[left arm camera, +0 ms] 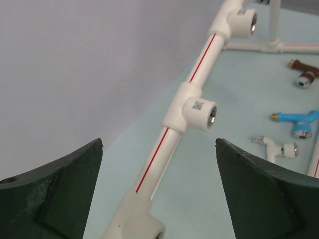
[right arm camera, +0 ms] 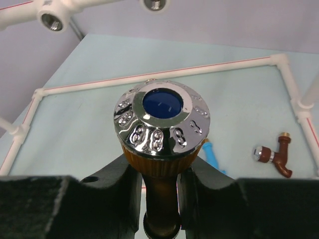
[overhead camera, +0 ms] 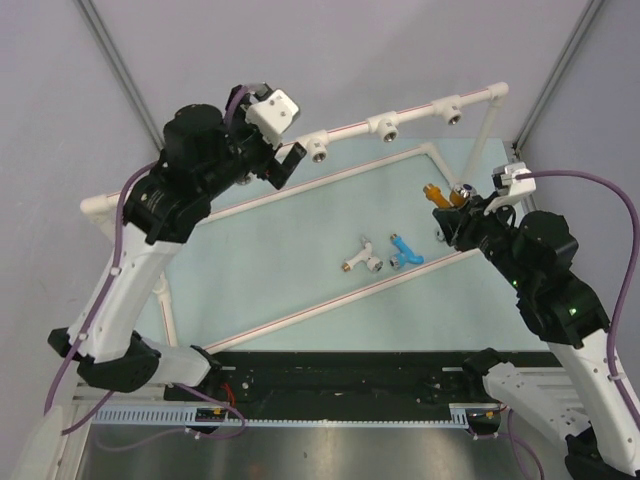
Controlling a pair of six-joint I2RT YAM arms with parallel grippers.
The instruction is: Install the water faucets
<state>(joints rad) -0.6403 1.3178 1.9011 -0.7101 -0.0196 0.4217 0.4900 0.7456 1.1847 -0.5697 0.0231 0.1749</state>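
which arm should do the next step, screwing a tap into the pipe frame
Right. The right hand is shut on the orange tap, lifted off the table. The left hand hangs open and empty beside a socket.

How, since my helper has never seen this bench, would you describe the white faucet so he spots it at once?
Find the green mat inside the white pipe frame. Near its middle two faucets lie loose, close together; the white faucet is the left one. Its neighbour is the blue faucet, and only the white one matches the pipes' colour.
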